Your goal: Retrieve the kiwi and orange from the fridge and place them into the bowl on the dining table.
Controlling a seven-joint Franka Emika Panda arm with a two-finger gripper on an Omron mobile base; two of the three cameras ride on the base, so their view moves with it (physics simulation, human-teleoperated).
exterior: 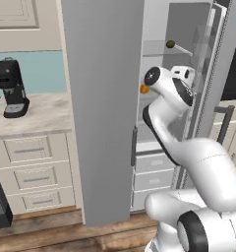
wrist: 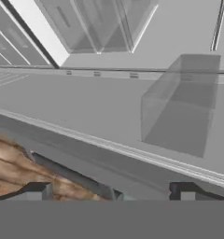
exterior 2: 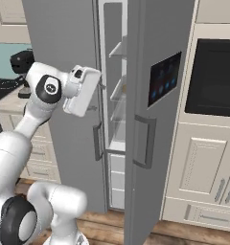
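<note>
Spread-apart gripper [wrist: 111, 191] fingertips face the open fridge [exterior: 103, 108] interior; kiwi [exterior: 170, 44] and orange [exterior: 144, 89] sit on shelves inside.

My arm [exterior: 198, 167] rises from the base, bends at the elbow and reaches forward and up. The wrist [exterior 2: 49, 89] is turned so that the hand [exterior 2: 82, 91] points forward and a little down. In the hand view my gripper [wrist: 111, 191] has its two dark fingertips [wrist: 37, 190] wide apart, with nothing between them. The jaws are open and hold nothing.
</note>
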